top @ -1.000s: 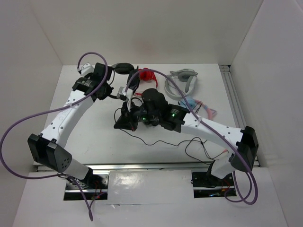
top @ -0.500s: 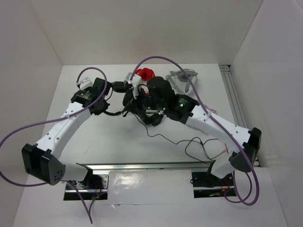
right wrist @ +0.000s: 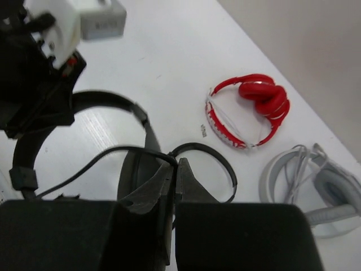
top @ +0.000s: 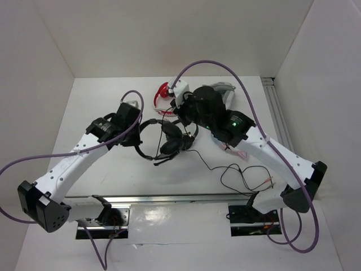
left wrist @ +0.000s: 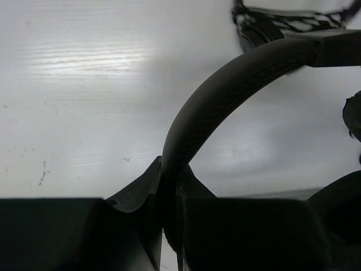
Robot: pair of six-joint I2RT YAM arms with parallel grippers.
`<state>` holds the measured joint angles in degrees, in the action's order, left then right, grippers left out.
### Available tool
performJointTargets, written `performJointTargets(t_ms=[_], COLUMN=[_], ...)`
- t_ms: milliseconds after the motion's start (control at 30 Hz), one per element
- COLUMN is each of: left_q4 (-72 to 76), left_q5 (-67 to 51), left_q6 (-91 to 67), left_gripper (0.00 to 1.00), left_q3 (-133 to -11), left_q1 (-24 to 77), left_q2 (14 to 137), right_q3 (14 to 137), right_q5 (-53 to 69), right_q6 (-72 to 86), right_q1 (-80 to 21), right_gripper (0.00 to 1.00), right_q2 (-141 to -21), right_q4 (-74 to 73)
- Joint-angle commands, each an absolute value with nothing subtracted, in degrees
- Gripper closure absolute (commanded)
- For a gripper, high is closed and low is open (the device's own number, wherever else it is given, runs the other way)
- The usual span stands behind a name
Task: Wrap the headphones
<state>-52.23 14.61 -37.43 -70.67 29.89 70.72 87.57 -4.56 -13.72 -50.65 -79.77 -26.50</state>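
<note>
Both claws were clenched: the left gripper [left wrist: 171,172] gripped the headband of the headphones [top: 169,144], and the right gripper [right wrist: 175,169] pinched their thin cable [top: 210,167]. They were mid-table, between the two claws, with the cups nearer the right one.

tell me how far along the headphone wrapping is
Done: nothing visibly wrapped yet. In hand: the left gripper clamps the headband of the headphones, and the right gripper pinches the cable. Left: most of the cable lies loose across the table, so all the winding is to do.
</note>
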Motion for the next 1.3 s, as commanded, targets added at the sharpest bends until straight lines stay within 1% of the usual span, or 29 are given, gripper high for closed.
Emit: performJointTargets(t_ms=[0, 100, 233, 333, 467, 567, 633, 733, 833, 900, 1033, 1067, 1133, 1167, 1200, 1267], left_q4=[-50.54, -50.01, -50.01, -50.01, -51.42, -52.03, -52.03, -52.03, -52.03, -52.03, -52.56, -52.56, -52.04, -52.03, -51.34, -50.45], left_q5=[7.04, 4.58, 0.10, -2.37, -4.03, -4.65, -6.50, -8.70, -9.48, -10.11, -6.86, -6.07, -6.06, -6.06, -6.06, -6.06], left_q6=[-29.73, -27.18, -24.00, -23.47, -23.47, -22.94, -22.94, -22.32, -22.32, -22.32, -25.22, -26.36, -26.89, -27.76, -28.56, -29.26], left_gripper=[1.00, 1.00, 1.00, 1.00, 1.00, 1.00, 1.00, 1.00, 1.00, 1.00, 1.00, 1.00, 1.00, 1.00, 1.00, 1.00], left_q3=[-70.32, -69.26, -68.73, -70.57, -72.33, -73.56, -74.09, -75.23, -76.63, -77.42, -81.11, -82.95, -84.63, -86.12, -86.65, -87.44], left_q1=[33.30, 35.77, 37.62, 38.85, 39.90, 40.43, 40.95, 40.96, 40.96, 40.96, 40.96, 40.96, 40.96, 40.96, 40.96, 40.96], left_q2=[67.87, 65.66, 61.19, 59.33, 57.48, 56.78, 55.38, 54.76, 54.23, 53.71, 53.70, 53.70, 53.70, 54.22, 54.75, 55.45], right_q3=[87.98, 87.46, 83.85, 81.23, 79.45, 78.32, 76.65, 73.39, 71.38, 70.50, 66.90, 65.84, 62.33, 61.10, 57.08, 52.76], right_q5=[-6.50, -7.03, -5.80, -2.56, 4.45, 8.69, 14.04, 22.22, 27.40, 29.00, 36.62, 38.04, 40.77, 44.35, 46.04, 46.05], right_q6=[-17.14, -17.67, -17.67, -17.06, -15.39, -13.89, -12.14, -9.07, -6.69, -5.63, -2.82, -1.07, 1.13, 5.23, 8.14, 15.07], right_q1=[-49.66, -47.47, -45.88, -43.25, -39.47, -37.27, -35.61, -32.97, -31.74, -31.20, -29.97, -29.45, -29.44, -29.44, -29.97, -31.72], right_gripper=[1.00, 1.00, 1.00, 1.00, 0.97, 0.97, 0.97, 0.94, 0.94, 0.97, 0.98, 0.98, 0.95, 0.93, 0.93, 0.92], right_q2=[-76.20, -76.20, -76.20, -76.20, -75.68, -75.67, -74.45, -74.44, -75.84, -76.64, -77.70, -77.70, -77.70, -78.22, -78.22, -78.22], right_q4=[-22.50, -22.50, -19.17, -16.02, -12.67, -10.47, -8.01, -2.56, 1.30, 2.81, 7.63, 9.21, 15.10, 17.73, 26.63, 35.81])
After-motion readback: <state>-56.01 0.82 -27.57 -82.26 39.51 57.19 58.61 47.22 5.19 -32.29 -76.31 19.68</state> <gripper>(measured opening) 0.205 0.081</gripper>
